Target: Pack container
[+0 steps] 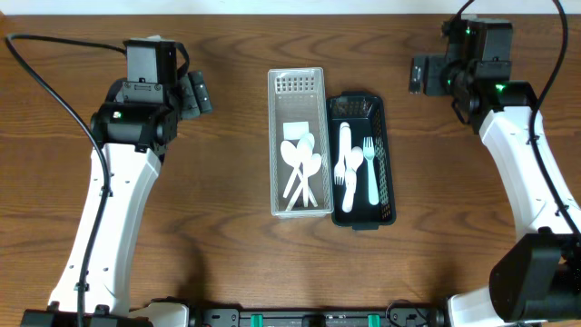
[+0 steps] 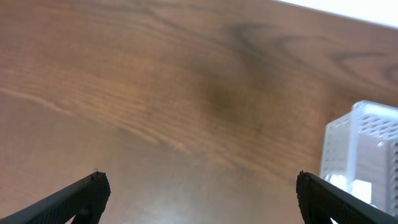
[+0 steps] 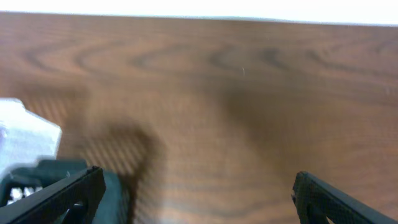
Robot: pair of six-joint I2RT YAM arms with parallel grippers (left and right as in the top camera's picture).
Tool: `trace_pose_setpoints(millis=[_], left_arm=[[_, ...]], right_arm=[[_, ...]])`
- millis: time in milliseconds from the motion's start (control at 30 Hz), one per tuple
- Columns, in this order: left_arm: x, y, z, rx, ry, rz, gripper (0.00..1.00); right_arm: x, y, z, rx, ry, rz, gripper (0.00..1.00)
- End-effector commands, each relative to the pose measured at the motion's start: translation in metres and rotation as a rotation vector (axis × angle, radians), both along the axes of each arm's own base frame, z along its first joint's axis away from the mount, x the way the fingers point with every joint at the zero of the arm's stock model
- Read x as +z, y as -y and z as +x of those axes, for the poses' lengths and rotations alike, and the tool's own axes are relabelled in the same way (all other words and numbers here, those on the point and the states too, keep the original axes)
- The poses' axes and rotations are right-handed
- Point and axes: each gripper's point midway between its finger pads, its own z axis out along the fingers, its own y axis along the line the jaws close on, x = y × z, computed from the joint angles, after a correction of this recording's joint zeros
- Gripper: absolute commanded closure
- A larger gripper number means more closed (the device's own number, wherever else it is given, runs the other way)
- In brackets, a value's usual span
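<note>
In my left wrist view the white basket (image 2: 367, 149) is cut off at 3 o'clock, with only a corner showing. My right wrist view is smeared, and the black basket (image 3: 117, 196) is a dim shape running off at 8 o'clock. From overhead the spoons (image 1: 300, 168) overlap, so I can't count them.
</note>
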Motion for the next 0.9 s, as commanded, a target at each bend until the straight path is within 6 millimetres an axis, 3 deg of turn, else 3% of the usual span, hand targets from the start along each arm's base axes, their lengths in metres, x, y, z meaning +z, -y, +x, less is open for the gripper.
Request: trace_pose_setpoints(millis=[0,233,500,700,867], left_arm=[[0.005,-0.007,-0.005,0.011,0.001,0.031,0.02],[0.020,-0.011,-0.041,0.014,0.065,0.027,0.02],[0.027,-0.016,-0.101,0.022,0.287,-0.005,0.02],[0.006,-0.013,-0.152,-0.011,0.433,-0.028,0.02],[-0.024,-0.013,-0.176,-0.025,0.490,-0.038,0.02]], right_arm=[[0.026,0.013,-0.010,0.001,0.036,-0.061,0.01],[0.059,0.020,-0.048,-0.015,0.123,-0.099,0.01],[0.059,0.014,-0.127,-0.004,0.257,-0.094,0.01],[0.044,-0.007,-0.190,0.070,0.374,-0.078,0.01],[0.021,-0.005,-0.219,0.069,0.426,-0.077,0.01]])
